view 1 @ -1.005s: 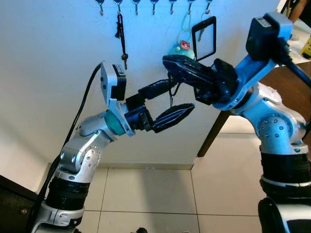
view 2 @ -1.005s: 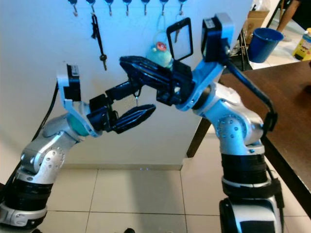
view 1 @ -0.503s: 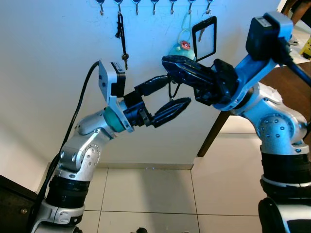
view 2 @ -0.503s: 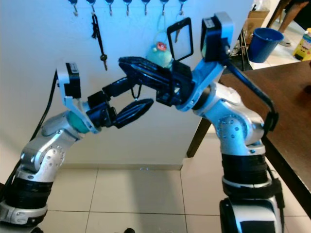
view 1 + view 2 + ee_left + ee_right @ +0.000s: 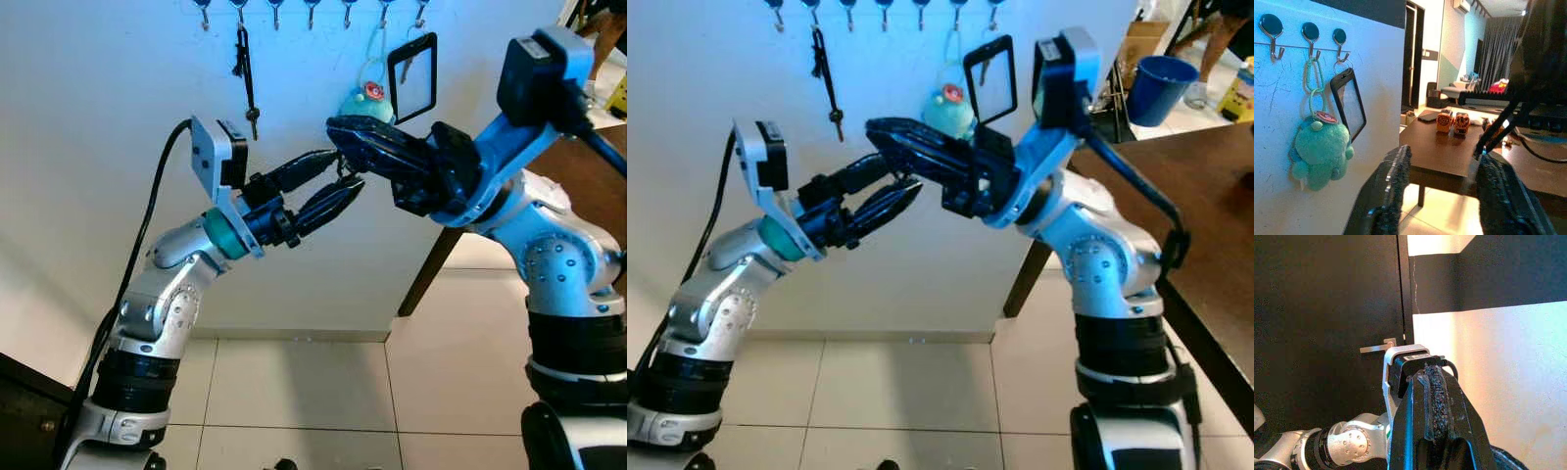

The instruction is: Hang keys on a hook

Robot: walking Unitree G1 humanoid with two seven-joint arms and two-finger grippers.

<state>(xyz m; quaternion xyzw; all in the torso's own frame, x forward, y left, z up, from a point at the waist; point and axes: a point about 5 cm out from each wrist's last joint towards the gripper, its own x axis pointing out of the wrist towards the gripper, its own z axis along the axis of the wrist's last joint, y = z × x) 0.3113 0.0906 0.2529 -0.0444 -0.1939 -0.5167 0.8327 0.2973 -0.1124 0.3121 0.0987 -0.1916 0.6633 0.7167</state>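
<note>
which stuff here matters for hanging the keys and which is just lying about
Job: small dark key ring, right pincer, left pincer, metal wall hooks.
Lying about: green plush toy, black hanging lanyard, black rectangular frame, blue bucket, dark wooden table.

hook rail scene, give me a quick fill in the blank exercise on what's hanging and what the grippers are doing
1. The plush toy hanging from the hook rail is ___ in colour.
2. The black-framed tag hangs on the side of the plush toy nearer the robot's ___ arm.
3. The right gripper has its fingers ___.
4. The left gripper reaches toward the tip of the ___ gripper.

Missing words: green; right; shut; right
</note>
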